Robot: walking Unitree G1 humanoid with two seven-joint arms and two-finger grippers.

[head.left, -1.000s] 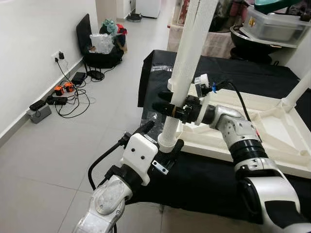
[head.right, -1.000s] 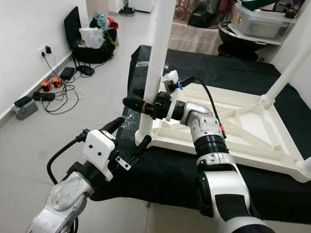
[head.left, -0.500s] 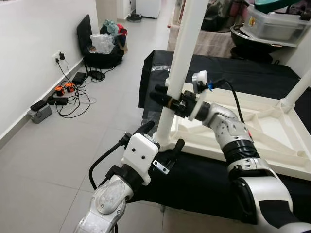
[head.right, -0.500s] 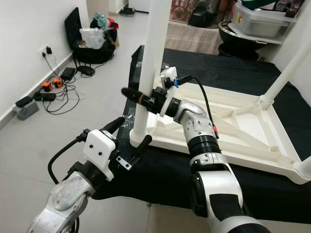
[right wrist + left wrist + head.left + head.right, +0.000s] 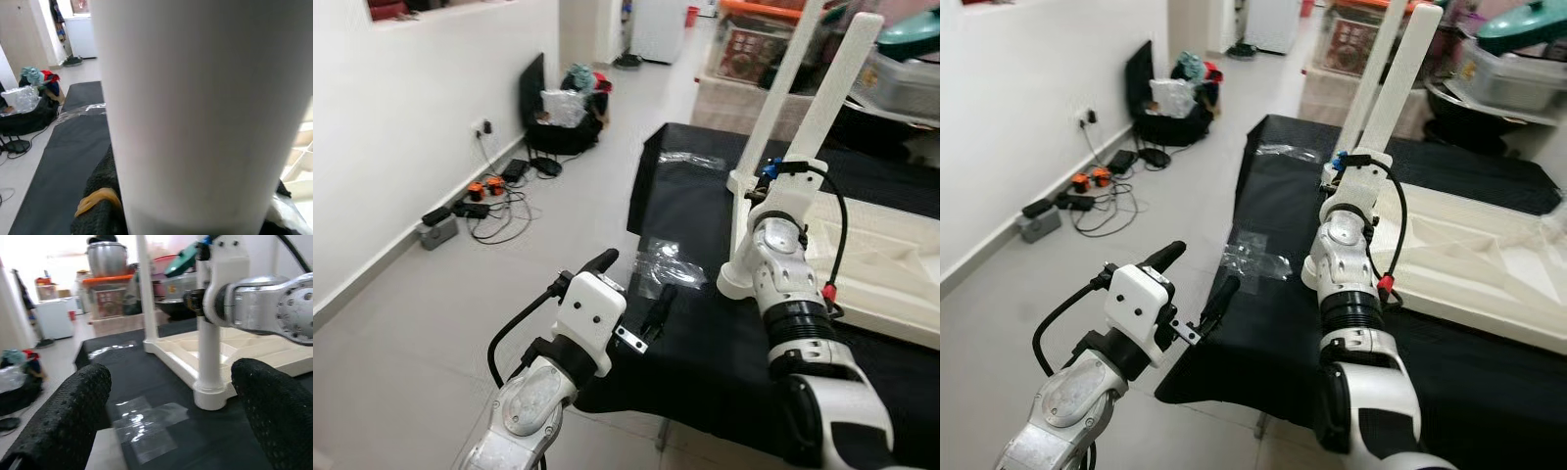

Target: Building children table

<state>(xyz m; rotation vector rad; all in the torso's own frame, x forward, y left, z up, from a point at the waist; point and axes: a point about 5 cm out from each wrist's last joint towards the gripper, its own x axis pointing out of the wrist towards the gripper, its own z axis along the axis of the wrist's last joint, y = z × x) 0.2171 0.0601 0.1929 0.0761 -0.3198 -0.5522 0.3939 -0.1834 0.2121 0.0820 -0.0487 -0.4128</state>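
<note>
The white children's table top (image 5: 891, 264) lies upside down on a black-covered surface (image 5: 705, 343). One white leg (image 5: 781, 93) stands fitted at its far left corner. My right gripper (image 5: 190, 210) is shut on a second white leg (image 5: 832, 83), which it holds nearly upright. That leg's lower end (image 5: 738, 284) is at the table top's near left corner. In the right wrist view a black finger (image 5: 100, 191) presses the leg's side. My left gripper (image 5: 637, 274) hovers open at the cloth's front corner, left of the leg, holding nothing.
A crumpled clear plastic sheet (image 5: 671, 264) lies on the black cloth between my grippers. On the grey floor to the left, by the wall, are cables and a power strip (image 5: 475, 196) and a dark bag (image 5: 558, 127). Storage boxes and a pot (image 5: 1518, 59) stand behind.
The whole view has shifted. My right gripper has turned about the leg, which has stayed at the table top's corner. The left gripper stays open.
</note>
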